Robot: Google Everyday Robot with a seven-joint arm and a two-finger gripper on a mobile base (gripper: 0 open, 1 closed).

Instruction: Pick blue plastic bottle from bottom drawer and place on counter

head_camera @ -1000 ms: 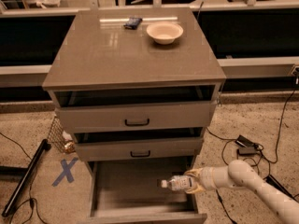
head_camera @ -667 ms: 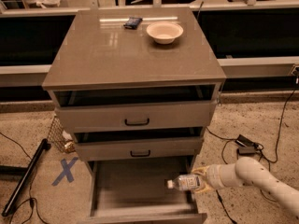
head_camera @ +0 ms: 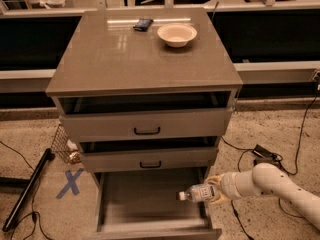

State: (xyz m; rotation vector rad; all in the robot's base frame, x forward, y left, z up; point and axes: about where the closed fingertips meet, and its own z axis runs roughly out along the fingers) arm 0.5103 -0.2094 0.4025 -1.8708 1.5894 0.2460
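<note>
The blue plastic bottle (head_camera: 196,193) is a small clear bottle with a white cap pointing left. It is tilted cap-down in my gripper (head_camera: 215,189), held above the right side of the open bottom drawer (head_camera: 145,199). My gripper is shut on the bottle's base end, and its white arm (head_camera: 272,184) reaches in from the lower right. The counter (head_camera: 130,54) is the glossy grey-brown top of the cabinet, well above the bottle.
A white bowl (head_camera: 177,34) and a small dark blue packet (head_camera: 143,24) sit at the back of the counter. The two upper drawers (head_camera: 147,126) stand slightly open. Cables (head_camera: 260,151) lie on the floor to the right, a wire basket (head_camera: 65,146) and black pole (head_camera: 27,189) to the left.
My gripper has carried the bottle a little way up, still above the right side of the drawer. The arm has drawn back to the right.
</note>
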